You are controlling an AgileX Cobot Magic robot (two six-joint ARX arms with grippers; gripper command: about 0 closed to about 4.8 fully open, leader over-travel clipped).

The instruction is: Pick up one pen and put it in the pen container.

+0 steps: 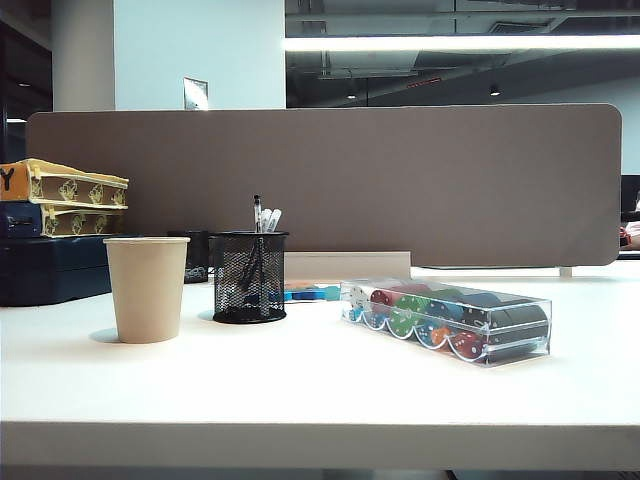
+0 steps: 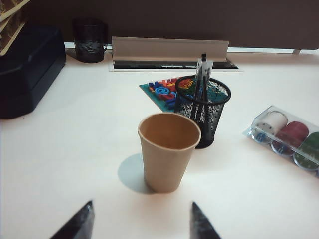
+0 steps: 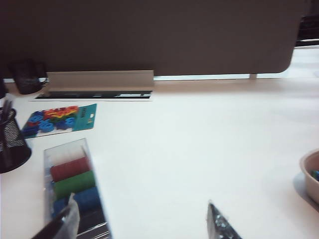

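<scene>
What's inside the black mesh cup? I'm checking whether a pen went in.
Pens stand inside the pen container, tops poking above its rim; their lower ends are hidden.

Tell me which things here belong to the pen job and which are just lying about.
Job: pen, standing in the pen container; left gripper and right gripper, both open.
Lying about: paper cup, chip box, black mug.

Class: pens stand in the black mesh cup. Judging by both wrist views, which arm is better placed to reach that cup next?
Probably the left. The open left gripper faces the pen container, just behind the paper cup. The open right gripper sees it only at the frame edge.
</scene>
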